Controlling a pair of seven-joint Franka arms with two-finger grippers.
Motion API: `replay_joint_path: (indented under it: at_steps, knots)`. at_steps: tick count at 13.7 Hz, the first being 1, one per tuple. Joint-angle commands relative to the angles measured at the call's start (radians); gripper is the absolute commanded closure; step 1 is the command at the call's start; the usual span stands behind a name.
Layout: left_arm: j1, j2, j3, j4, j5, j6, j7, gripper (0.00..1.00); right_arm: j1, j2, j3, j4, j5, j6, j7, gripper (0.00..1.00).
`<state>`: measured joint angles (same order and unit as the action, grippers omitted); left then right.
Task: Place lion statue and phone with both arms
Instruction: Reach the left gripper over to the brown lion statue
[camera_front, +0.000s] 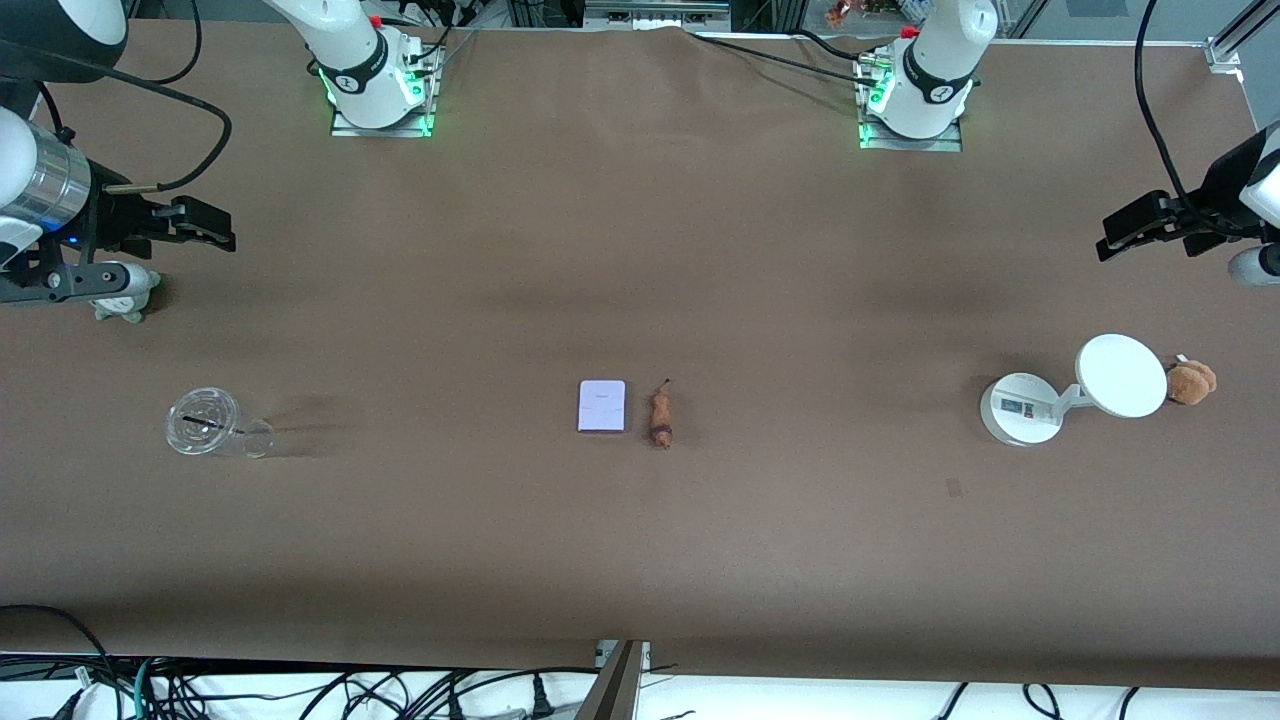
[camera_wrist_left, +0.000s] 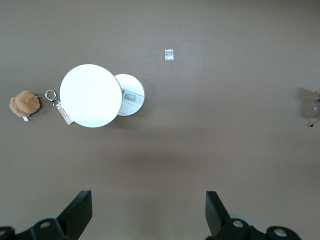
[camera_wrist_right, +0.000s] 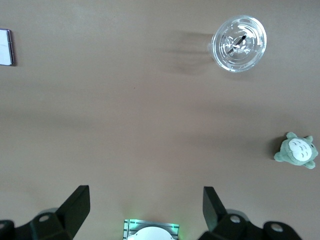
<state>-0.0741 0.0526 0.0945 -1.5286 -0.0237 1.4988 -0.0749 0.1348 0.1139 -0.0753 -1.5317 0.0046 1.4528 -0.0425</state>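
The phone (camera_front: 601, 406), a pale flat slab, lies mid-table. The lion statue (camera_front: 660, 418), slim and orange-brown, lies right beside it, toward the left arm's end. My right gripper (camera_front: 208, 228) hangs open and empty over the right arm's end of the table, beside the grey-green plush. Its wrist view (camera_wrist_right: 145, 207) shows the phone's edge (camera_wrist_right: 5, 47) at the frame border. My left gripper (camera_front: 1125, 232) hangs open and empty over the left arm's end. Its wrist view (camera_wrist_left: 148, 210) shows bare table between the fingers, and a sliver of the lion (camera_wrist_left: 315, 107) at the border.
A white round-disc stand (camera_front: 1120, 375) with a fluffy brown plush (camera_front: 1191, 382) beside it sits toward the left arm's end. A clear plastic cup (camera_front: 205, 422) and a grey-green plush (camera_front: 125, 300) sit toward the right arm's end.
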Motion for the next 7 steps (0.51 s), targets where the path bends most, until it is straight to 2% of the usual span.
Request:
replay_joint_path:
  at_steps: [1, 3, 4, 7]
  knots:
    - [0.010, 0.039, -0.001, 0.038, -0.042, -0.028, 0.001, 0.00, -0.001, 0.009, 0.000, 0.022, 0.015, -0.003, 0.009, 0.00]
    - [-0.012, 0.045, -0.004, 0.041, -0.067, -0.026, -0.014, 0.00, -0.001, 0.010, 0.000, 0.021, 0.017, -0.005, 0.009, 0.00]
    - [-0.039, 0.053, -0.027, 0.041, -0.076, -0.017, -0.050, 0.00, -0.001, 0.010, 0.000, 0.021, 0.017, -0.005, 0.009, 0.00]
    - [-0.129, 0.139, -0.059, 0.086, -0.081, -0.002, -0.277, 0.00, -0.001, 0.010, 0.000, 0.021, 0.017, -0.005, 0.009, 0.00]
